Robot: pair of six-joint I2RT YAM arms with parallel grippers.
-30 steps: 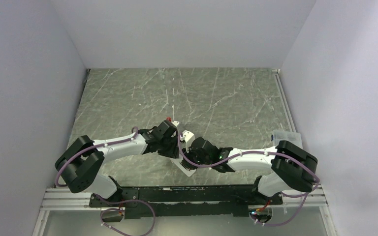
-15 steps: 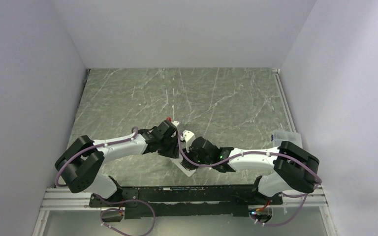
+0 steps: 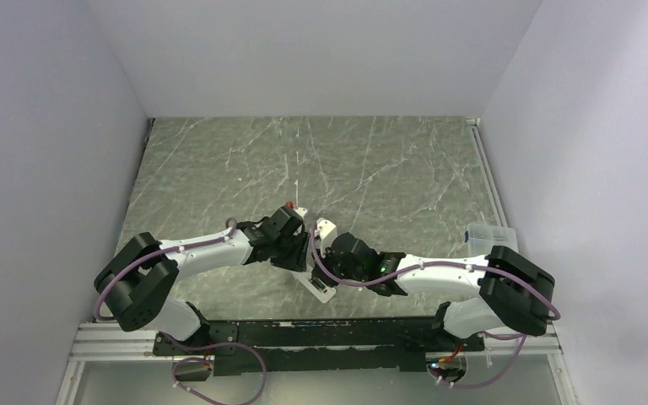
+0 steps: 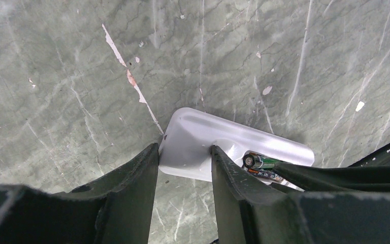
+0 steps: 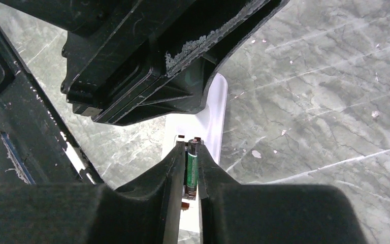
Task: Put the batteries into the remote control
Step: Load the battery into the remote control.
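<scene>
Since a second back, the right arm has risen a little. Its wrist now covers less of the remote's near end. The left arm hasn't budged.

Left gripper (image 4: 184, 150): clenched across one end of the slim white plastic remote control (image 4: 208, 129), which rests on the green marble-veined desk (image 4: 81, 76). My read is that it's a clamp, so the body can't skate while the other side pushes.

Right gripper (image 5: 191, 153): nearly shut and empty, above a small dark-green cylindrical battery (image 5: 191, 172) in the recess at the remote's other end, looks mid-seating. A second battery (image 4: 264, 174) lies just beside it, likely already in.

Can't make out the contacts, polarity marks, or whether the first cell is bottomed out. In the right wrist view the left gripper's housing blocks most of the remote. Overhead, both wrists cover the work.
</scene>
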